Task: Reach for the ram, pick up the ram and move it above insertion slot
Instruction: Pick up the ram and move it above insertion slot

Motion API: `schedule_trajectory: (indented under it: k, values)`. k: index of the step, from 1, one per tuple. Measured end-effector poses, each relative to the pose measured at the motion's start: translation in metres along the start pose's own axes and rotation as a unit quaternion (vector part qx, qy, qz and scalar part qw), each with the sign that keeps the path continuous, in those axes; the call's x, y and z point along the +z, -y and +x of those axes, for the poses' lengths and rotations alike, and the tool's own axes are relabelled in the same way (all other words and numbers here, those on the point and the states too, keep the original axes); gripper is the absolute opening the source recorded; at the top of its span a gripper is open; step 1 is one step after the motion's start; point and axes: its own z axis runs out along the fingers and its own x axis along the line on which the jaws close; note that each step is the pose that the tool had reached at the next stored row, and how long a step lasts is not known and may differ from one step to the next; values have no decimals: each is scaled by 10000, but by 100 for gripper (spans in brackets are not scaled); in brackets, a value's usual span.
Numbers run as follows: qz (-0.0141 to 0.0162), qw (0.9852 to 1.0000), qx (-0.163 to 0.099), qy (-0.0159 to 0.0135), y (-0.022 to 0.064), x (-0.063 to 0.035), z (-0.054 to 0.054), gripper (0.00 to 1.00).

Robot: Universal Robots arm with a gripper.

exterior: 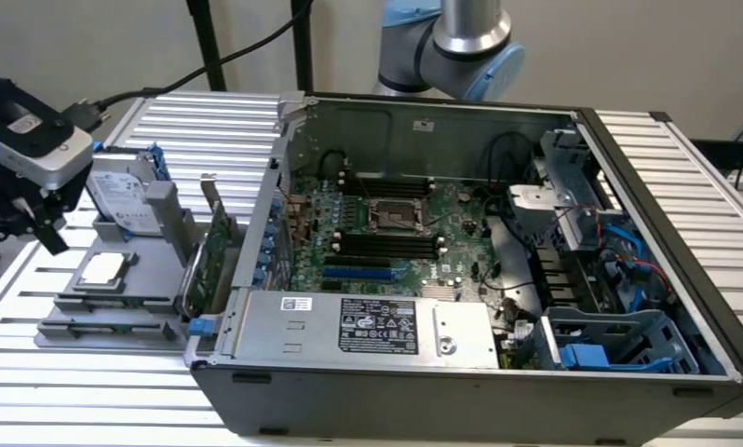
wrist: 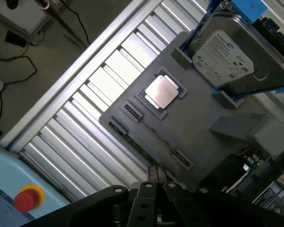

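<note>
1. Slatted aluminium formed the surface (exterior: 74,400), which carried an open computer case (exterior: 471,391) with its motherboard (exterior: 397,233) exposed.
2. At the exterior view's left of the case sat a grey fixture tray (wrist: 203,109) holding a hard drive (wrist: 225,59) in blue brackets, with a CPU (wrist: 162,91) lying flat in a square recess.
3. A green expansion card (exterior: 216,247) stood on edge between the tray and the case wall.
4. The ram (wrist: 135,144) showed as a thin green strip standing on edge in the long holder along the tray's outer border, beside the bare slats.
5. The pincer (exterior: 30,228) hung over the tray's outer side, high above the ram; in the wrist view its fingers (wrist: 153,176) were pressed together with nothing between them.
6. A red button (wrist: 26,198) sat on a pale blue box off the surface.
</note>
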Motion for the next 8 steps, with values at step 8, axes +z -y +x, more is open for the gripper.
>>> schedule_trajectory:
  k: [8]
  values:
    - [-7,9974,-724,-27,2,43,0,11]
